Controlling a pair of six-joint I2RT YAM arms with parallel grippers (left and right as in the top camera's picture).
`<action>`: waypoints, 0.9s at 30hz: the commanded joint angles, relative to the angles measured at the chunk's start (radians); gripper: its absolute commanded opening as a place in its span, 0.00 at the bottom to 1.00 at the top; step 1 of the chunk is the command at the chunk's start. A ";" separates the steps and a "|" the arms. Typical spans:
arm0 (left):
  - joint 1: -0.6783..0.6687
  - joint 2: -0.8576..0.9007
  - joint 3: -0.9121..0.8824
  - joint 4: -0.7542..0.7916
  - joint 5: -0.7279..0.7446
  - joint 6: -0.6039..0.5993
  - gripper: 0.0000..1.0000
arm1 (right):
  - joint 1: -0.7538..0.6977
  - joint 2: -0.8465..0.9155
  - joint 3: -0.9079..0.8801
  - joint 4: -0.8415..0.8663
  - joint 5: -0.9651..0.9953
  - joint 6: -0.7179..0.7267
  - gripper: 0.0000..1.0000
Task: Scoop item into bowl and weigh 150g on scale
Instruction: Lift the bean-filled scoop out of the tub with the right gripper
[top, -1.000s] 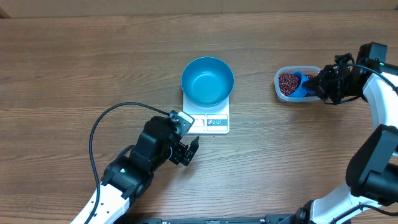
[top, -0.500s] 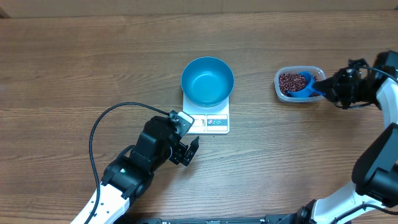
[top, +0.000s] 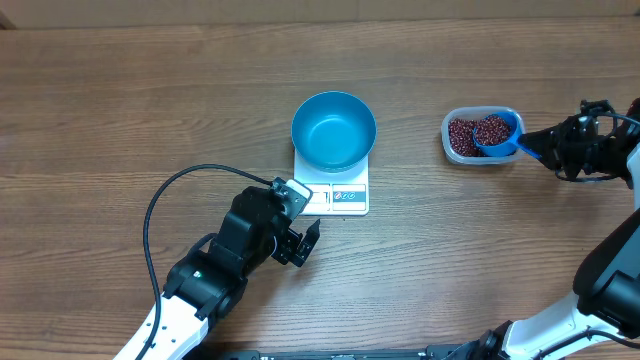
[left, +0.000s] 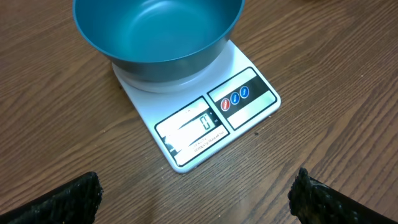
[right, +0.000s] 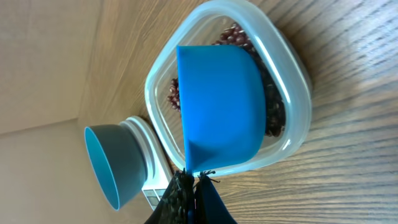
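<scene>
Overhead view, centre: the bowl stands on the scale, covering the scale's upper part. The display and buttons stay clear below the bowl. In your left wrist view the display shows a single zero.

Your left gripper sits lower left of centre, just below the scale and apart from it. Its jaws are spread wide and hold nothing. Its fingertips show at the two bottom corners of the left wrist view, with wooden table between them.

Your right gripper is at the right edge of the overhead view, clamped on the handle of the blue scoop.

The scoop is over the right end of the clear tub, upper right of frame, and carries a load of beans. More beans lie in the tub's left half. You cannot tell whether the scoop touches the heap.
</scene>
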 joint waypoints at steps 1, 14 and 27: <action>0.007 0.005 -0.002 0.000 -0.010 0.012 1.00 | -0.011 0.003 -0.012 -0.020 -0.054 -0.024 0.04; 0.007 0.005 -0.002 0.000 -0.010 0.012 1.00 | -0.011 0.003 -0.012 -0.023 -0.121 -0.026 0.04; 0.007 0.005 -0.002 0.000 -0.010 0.012 1.00 | -0.011 0.003 -0.012 0.003 -0.230 -0.111 0.04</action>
